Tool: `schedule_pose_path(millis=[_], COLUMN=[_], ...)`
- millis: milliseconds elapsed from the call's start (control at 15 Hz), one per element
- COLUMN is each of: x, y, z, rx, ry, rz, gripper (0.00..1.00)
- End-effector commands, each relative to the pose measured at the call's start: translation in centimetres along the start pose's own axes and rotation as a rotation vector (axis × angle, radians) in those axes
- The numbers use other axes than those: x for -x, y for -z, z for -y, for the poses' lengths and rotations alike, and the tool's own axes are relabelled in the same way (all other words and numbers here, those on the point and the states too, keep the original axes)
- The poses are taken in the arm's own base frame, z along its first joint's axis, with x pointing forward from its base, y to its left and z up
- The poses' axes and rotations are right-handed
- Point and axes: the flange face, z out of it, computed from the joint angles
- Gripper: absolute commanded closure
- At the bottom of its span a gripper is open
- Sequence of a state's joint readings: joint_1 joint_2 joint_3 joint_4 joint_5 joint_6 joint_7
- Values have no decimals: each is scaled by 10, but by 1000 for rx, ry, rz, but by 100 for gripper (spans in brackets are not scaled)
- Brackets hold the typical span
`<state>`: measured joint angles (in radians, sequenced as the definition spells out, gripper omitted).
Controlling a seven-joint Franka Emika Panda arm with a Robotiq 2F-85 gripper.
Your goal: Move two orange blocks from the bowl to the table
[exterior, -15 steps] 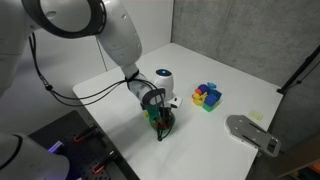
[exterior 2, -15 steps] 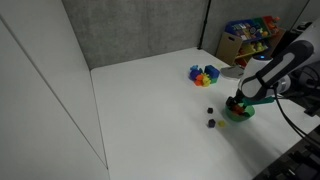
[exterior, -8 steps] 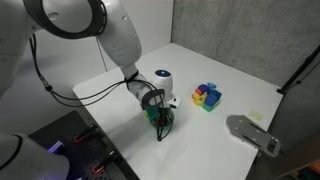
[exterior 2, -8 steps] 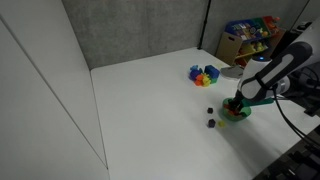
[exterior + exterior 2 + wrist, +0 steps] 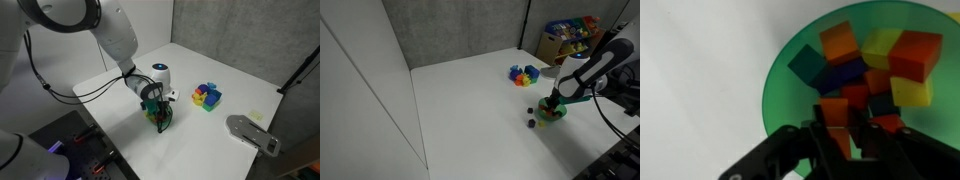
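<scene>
Currently the black pincer (image 5: 843,132) sits clamped on a small orange cube (image 5: 833,110) — over the round bright-green bowl (image 5: 775,95) of mixed coloured cubes (image 5: 915,55), on the white matte tabletop (image 5: 700,60).

No legible text, labels, brands or numbers anywhere in these views.

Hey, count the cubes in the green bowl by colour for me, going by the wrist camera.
orange cubes: 2, one between the gripper fingers
red cubes: 4
yellow cubes: 2
blue cubes: 2
dark green cube: 1
Total: 11 showing in the bowl; overlaps make this approximate.
</scene>
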<state>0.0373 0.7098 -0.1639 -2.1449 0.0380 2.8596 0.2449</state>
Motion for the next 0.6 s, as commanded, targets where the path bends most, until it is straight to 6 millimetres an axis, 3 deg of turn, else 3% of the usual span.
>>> schedule_pose_path(millis=[0,533], x=[-4,-5], y=[35,74], z=[10,33], rx=[1,-35], ry=[32,79], rz=[-17,-21], gripper=[90,90])
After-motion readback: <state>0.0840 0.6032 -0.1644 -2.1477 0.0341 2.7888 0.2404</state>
